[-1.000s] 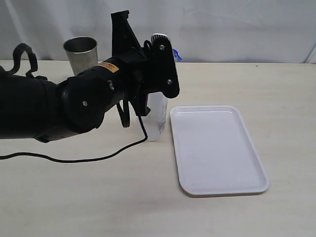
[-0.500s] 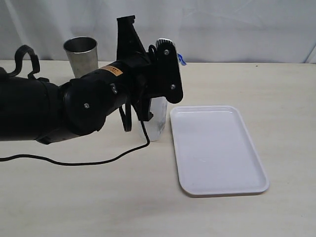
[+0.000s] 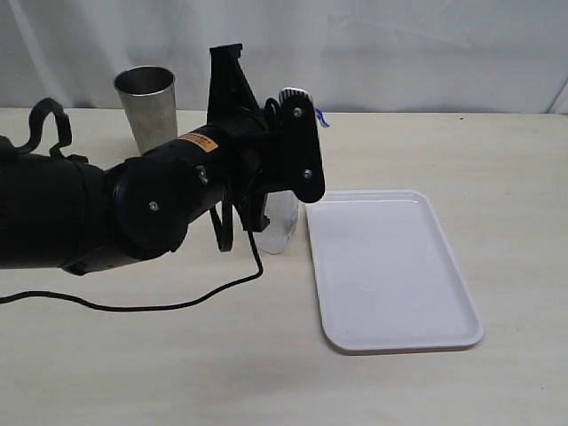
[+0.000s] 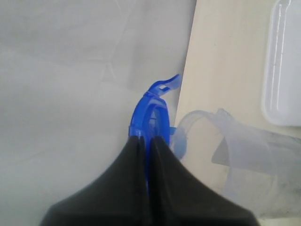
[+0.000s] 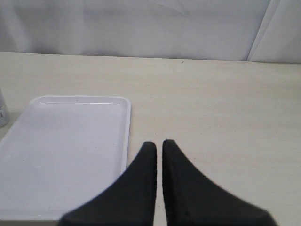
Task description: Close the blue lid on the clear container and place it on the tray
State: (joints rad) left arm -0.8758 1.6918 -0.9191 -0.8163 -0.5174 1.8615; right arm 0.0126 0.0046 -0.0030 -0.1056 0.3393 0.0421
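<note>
Exterior view, nearest the camera: a thin black cable [image 3: 177,306] trails over the pale wooden bench [image 3: 497,151] on the left of the flat white rectangular plastic tray [image 3: 397,266]. The tray lies flat on the bench and is bare.

Left arm [image 3: 98,209]: bulky, black, reaching in from the left of the tray. Its head ends above the tray's far-left corner.

Tall clear plastic container [image 3: 282,222]: upright on the bench, just beside the tray's left long edge near the far-left corner, and not on the tray. The arm hides its upper half in this view.

Left wrist view: the left tool [image 4: 145,139] is clenched on the small blue plastic lid [image 4: 153,106], pinching it edge-on. One snap flap sticks out free past the fingers. The lid is at the container's open mouth and not seated on it. Whether a flap touches the rim, cannot tell.

Right wrist view: the right tool [image 5: 158,142] has its fingers drawn nearly together with only a thin slit between them. It grips nothing and hangs over the bench beside the tray.

Farther back, left of the tray: a steel tumbler [image 3: 146,106], upright, well apart from the tray. A white cloth backdrop [image 3: 399,44] hangs behind the bench.
</note>
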